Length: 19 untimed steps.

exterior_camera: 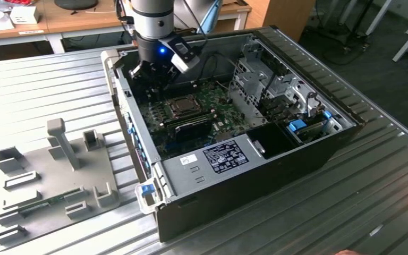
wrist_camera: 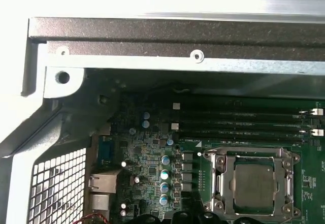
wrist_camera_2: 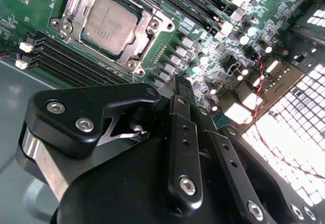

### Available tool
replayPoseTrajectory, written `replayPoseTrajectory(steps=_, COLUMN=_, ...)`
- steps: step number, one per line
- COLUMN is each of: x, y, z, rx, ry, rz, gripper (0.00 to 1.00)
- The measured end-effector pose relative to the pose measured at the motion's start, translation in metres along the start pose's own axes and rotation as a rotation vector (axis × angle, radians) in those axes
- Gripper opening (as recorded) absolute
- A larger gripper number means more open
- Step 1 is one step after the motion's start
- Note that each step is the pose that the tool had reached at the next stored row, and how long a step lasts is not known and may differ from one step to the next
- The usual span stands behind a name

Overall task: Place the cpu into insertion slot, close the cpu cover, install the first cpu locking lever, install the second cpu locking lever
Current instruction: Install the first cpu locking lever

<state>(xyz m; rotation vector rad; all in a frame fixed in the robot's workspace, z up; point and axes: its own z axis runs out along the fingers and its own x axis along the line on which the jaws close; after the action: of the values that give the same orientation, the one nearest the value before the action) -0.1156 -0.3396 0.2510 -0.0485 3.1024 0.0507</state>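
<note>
Already one cpu [wrist_camera_2: 109,23] sits framed by one cpu cover [wrist_camera_2: 146,27]; claw [wrist_camera_2: 177,84] narrow, empty.

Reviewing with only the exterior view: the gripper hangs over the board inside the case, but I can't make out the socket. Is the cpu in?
Observer: Yes. In both wrist views the cpu lies flat in the insertion slot, grey top up.
Operator: And the cover?
Observer: The cpu cover looks folded down, framing the chip through its window.
Operator: Gripper holding anything?
Observer: No. In the second wrist view the gripper is shut and empty, beside the socket.
</note>
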Motion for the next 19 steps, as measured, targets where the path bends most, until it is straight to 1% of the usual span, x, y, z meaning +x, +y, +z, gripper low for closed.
replayPoseTrajectory(steps=1, x=0.0000, y=0.0000, z=0.0001, rx=-0.0001, ry=0.0063, rz=0.000, gripper=0.11)
replayPoseTrajectory(steps=3, x=0.0001, y=0.0000, z=0.0000, rx=-0.0001, ry=0.0109, rz=0.001, gripper=0.11)
replayPoseTrajectory(steps=9, x=0.0001, y=0.0000, z=0.0001, rx=-0.0003, ry=0.0130, rz=0.001, gripper=0.11)
replayPoseTrajectory(steps=19, x=0.0000, y=0.0009, z=-0.0013, rx=-0.0004, ry=0.0133, rz=0.001, gripper=0.11)
